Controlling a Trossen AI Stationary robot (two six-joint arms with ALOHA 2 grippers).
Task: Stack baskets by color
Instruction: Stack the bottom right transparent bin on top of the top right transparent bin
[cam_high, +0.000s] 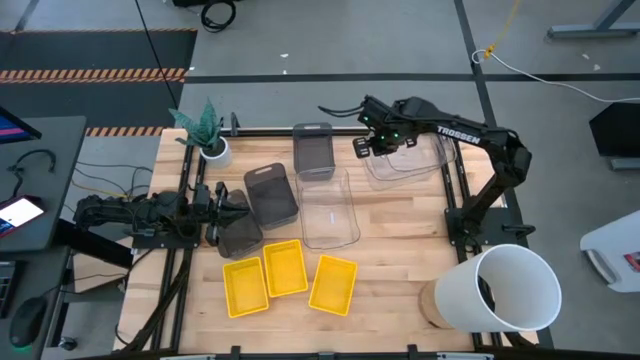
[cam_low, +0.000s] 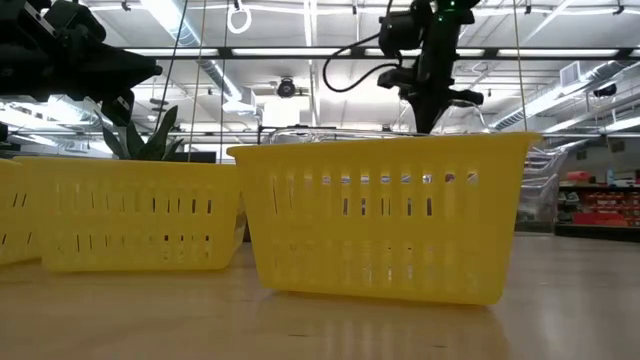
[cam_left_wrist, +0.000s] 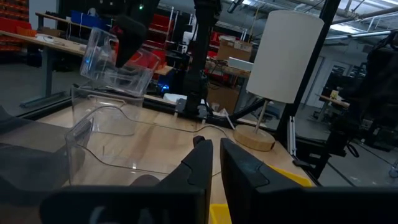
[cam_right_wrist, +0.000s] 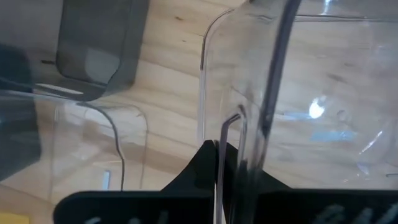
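From above, we take the tall white cylindrical lamp (cam_high: 508, 288) as our landmark. Far across the wooden table (cam_high: 400, 260) from it, our right gripper (cam_high: 372, 143) pinches the rim of a clear shallow plastic basket (cam_high: 412, 160), which sits over what looks like a second clear one. A third clear basket (cam_high: 330, 210) lies in the middle of the table. Three bright yellow slotted baskets (cam_high: 288, 278) sit in a row beside the lamp, unstacked. Farthest from the lamp, our left gripper (cam_high: 222, 212) is closed above a dark grey basket (cam_high: 240, 236); two more grey ones (cam_high: 272, 193) lie nearby.

At table height, the yellow baskets (cam_low: 385, 215) fill the view, and the right arm hangs behind them.

From the left wrist, the fingers (cam_left_wrist: 199, 158) stand nearly together over the table, with the lamp (cam_left_wrist: 287, 55) ahead and the clear basket (cam_left_wrist: 118, 59) lifted and tilted.

From the right wrist, the thin clear wall (cam_right_wrist: 249, 112) runs between clenched fingers.

We judge that wall slippery: a one-edge pinch could let the basket swing, slide out, or land crooked on its mate.
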